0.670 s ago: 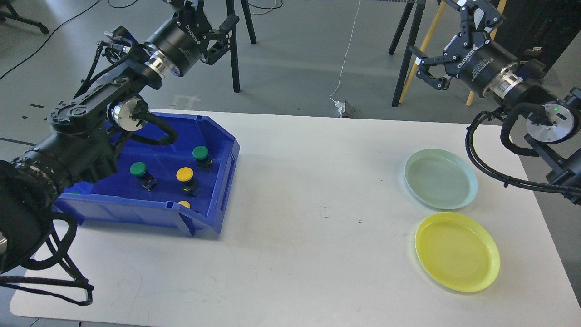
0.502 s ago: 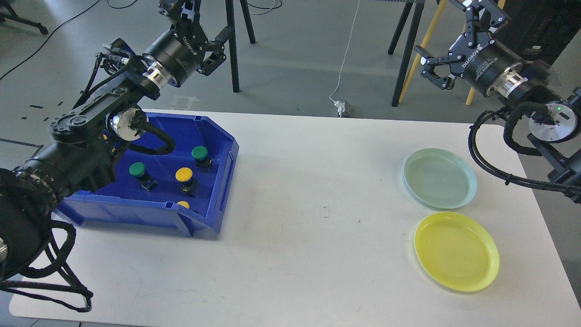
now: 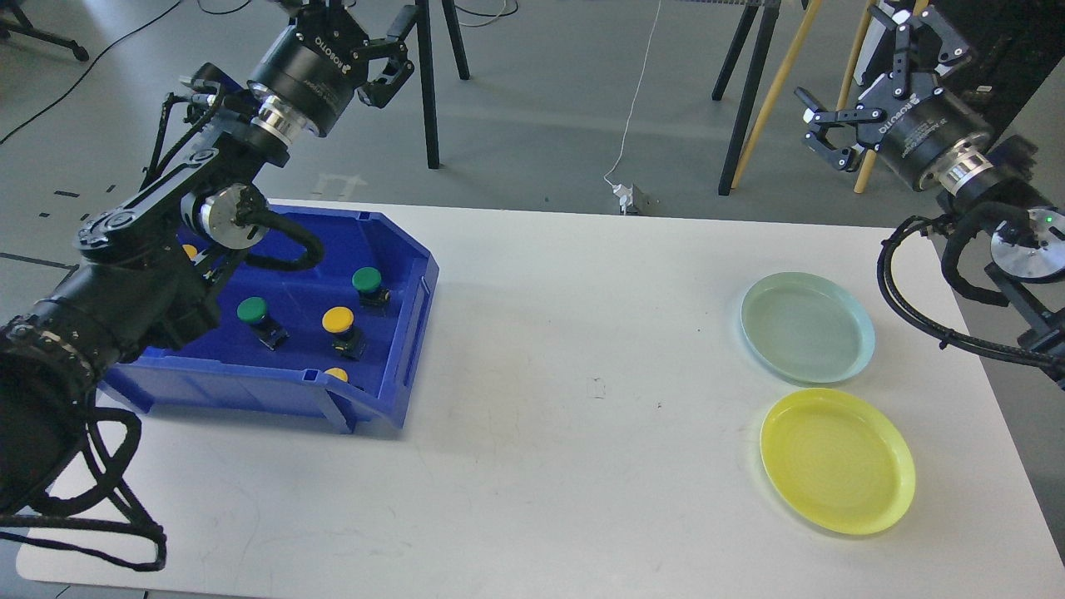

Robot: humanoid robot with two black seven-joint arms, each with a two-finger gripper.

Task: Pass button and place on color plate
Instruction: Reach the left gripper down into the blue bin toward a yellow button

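Note:
A blue bin at the table's left holds push buttons: a green one, a second green one, a yellow one, and a yellow one half hidden by the bin's front wall. Another yellow one peeks out behind my left arm. A pale green plate and a yellow plate lie at the right, both empty. My left gripper is open and empty, high above the bin's far side. My right gripper is open and empty, high beyond the plates.
The white table ends at a far edge behind the bin and a right edge just past the plates. Black stand legs and a yellow pole stand on the floor beyond the table.

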